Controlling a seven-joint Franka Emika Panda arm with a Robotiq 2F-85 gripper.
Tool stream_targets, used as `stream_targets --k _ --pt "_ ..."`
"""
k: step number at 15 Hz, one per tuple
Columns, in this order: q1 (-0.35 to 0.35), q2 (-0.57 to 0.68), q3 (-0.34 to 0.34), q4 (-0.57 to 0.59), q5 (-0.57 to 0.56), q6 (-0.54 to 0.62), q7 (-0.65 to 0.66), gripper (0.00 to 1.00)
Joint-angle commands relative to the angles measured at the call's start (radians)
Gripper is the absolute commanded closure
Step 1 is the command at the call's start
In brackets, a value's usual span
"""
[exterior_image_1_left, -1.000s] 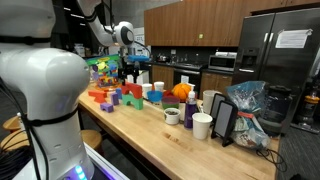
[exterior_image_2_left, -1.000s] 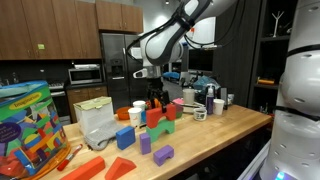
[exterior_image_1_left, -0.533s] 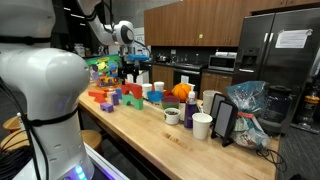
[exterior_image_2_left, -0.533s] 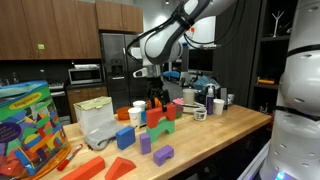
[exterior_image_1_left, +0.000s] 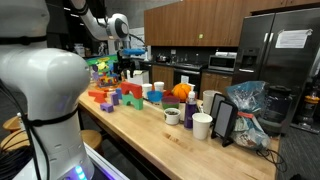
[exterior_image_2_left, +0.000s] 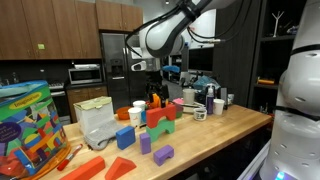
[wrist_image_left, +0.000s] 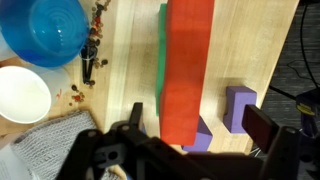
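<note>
Wrist view: the wooden table (wrist_image_left: 125, 60) fills most of the frame, and its edge runs down the right side with dark floor beyond. A long red block (wrist_image_left: 188, 70) lies up the middle, with a green block (wrist_image_left: 161, 45) underneath it, showing along its left flank. Bare wood opens to the left, up to the blue bowl (wrist_image_left: 45, 30), grey cloth (wrist_image_left: 45, 145) and white cup (wrist_image_left: 22, 95). A purple block (wrist_image_left: 238, 105) sits just right of the red block's near end. The claw (wrist_image_left: 198, 130) hangs above that end, spread wide and empty, clear of the block.

A blue bowl (wrist_image_left: 40, 30), white cup (wrist_image_left: 20, 95) and grey cloth (wrist_image_left: 45, 140) share the wooden surface (wrist_image_left: 125, 60); a fridge (exterior_image_1_left: 285, 60) stands far right.
</note>
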Motion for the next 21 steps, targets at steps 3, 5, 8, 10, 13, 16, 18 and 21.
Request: stream_targets --k 3,5,8,10,13,16,18,21 --pt "0.031 -0.175 0.009 -0.119 -0.008 -0.012 0.08 0.0" --pt "0.045 -0.242 0.014 -0.173 -0.016 -0.011 0.121 0.0" --pt "0.064 -0.342 0.009 -0.255 -0.022 -0.016 0.193 0.0" --pt "0.068 -0.413 0.003 -0.319 -0.039 -0.011 0.257 0.0" --pt "0.05 -0.487 -0.007 -0.396 -0.092 -0.035 0.384 0.0" --pt "0.012 -0.511 -0.023 -0.456 -0.175 -0.058 0.524 0.0" --pt "-0.018 -0.473 -0.039 -0.431 -0.218 -0.081 0.604 0.0" --pt "-0.037 -0.455 -0.088 -0.443 -0.212 -0.125 0.67 0.0"
